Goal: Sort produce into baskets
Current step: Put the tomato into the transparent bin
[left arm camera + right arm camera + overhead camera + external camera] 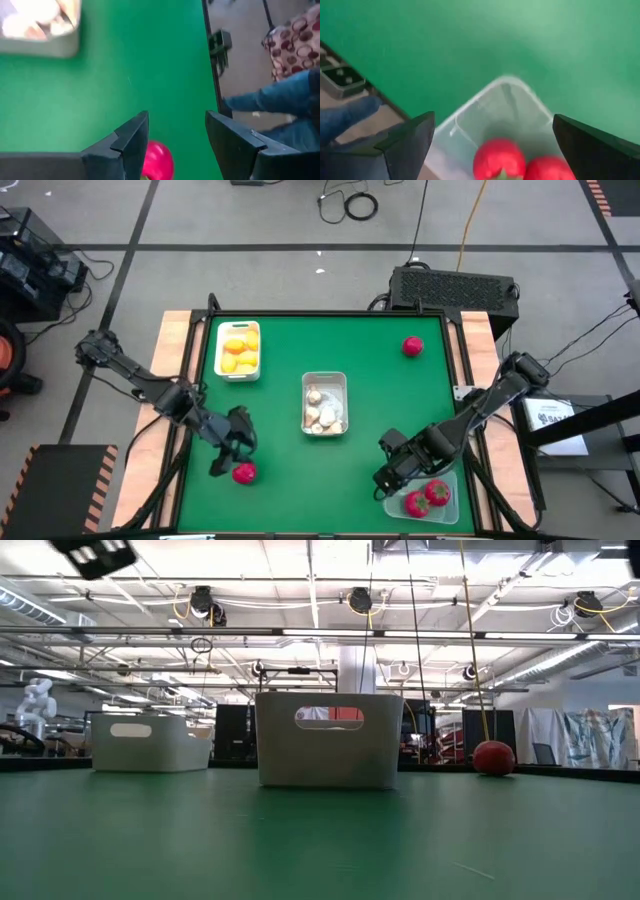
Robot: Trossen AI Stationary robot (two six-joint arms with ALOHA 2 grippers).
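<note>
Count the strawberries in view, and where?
4. Two in the clear basket under the right gripper: one, another. One at the left gripper. One loose, far right.

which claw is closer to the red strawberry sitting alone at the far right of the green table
Right. The right claw hangs over the clear plastic tray on the strawberry's side; the left claw is across the table, beside another strawberry.

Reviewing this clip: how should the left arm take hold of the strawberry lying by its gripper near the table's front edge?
Probably from straight above, the fingers closing across the rounded red body of the strawberry. It lies loose on the green table with nothing close beside it, and the left gripper, fingers apart, hangs right by it.
</note>
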